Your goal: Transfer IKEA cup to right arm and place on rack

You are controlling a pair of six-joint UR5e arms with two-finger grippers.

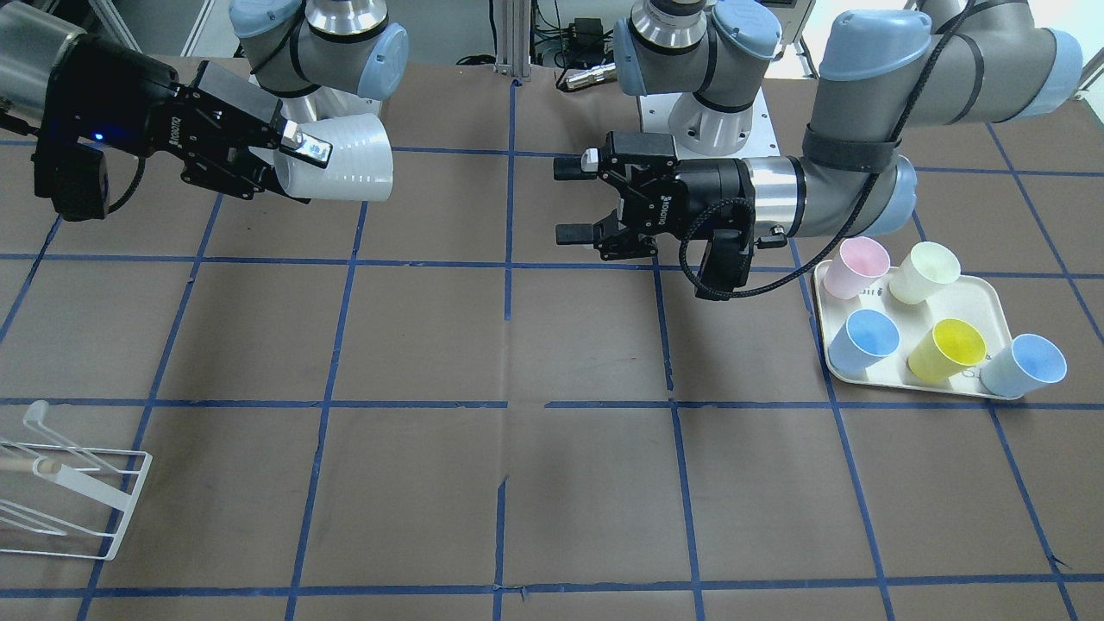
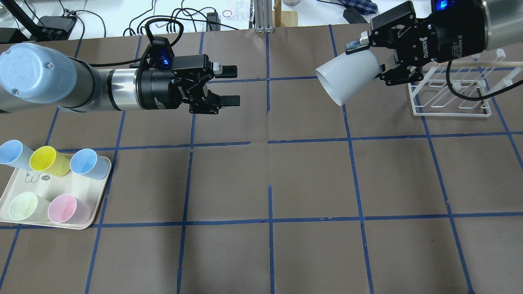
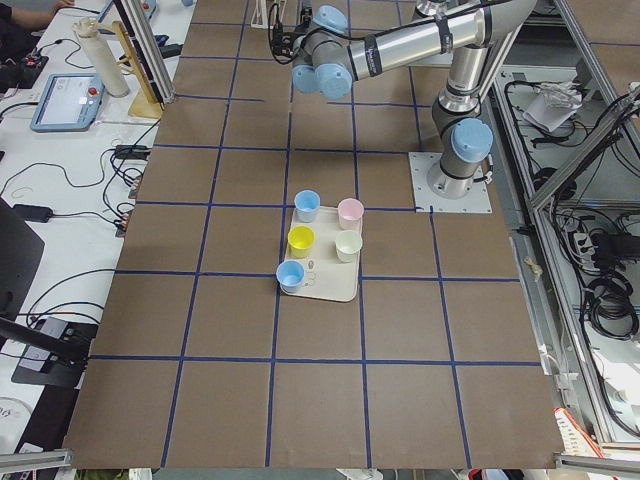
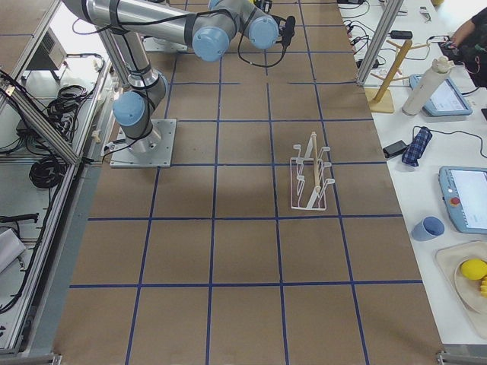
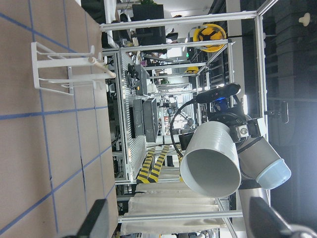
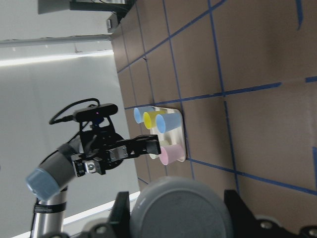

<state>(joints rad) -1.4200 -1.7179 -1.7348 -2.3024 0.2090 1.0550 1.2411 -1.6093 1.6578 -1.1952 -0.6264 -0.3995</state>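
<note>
nearest the right wrist lens we log the round grey base of the ikea cup (image 6: pixel 181 210), filling the bottom of that view with 1 black finger (image 6: pixel 121 213) on either side. the right gripper (image 2: pixel 367 57) is closed onto the cup near its base, 1 pad on the outer wall on each side. the cup lies roughly horizontal in the air above the table (image 2: pixel 269 179), its mouth open toward the left gripper (image 2: pixel 231 85). the wall reads near white under the lights.

the left gripper stands wide open, jaws parted and nothing between them. it faces the cup across a clear gap, well apart from it. from the left wrist view we look straight into the cup's mouth.

the rack (image 2: pixel 449 96) stands on the table on the robot's right side, toward the operators' edge. the cup is not on it; in the front-facing view the 2 are well apart. its wooden rod (image 2: pixel 498 64) runs along the top.

on the robot's left side lies a cream tray (image 2: pixel 65 185) with 5 tumblers: 2 light blue, 1 yellow, 1 pale cream, 1 pink. we cannot tell whether the outer blue one (image 2: pixel 10 152) sits fully on the tray.
</note>
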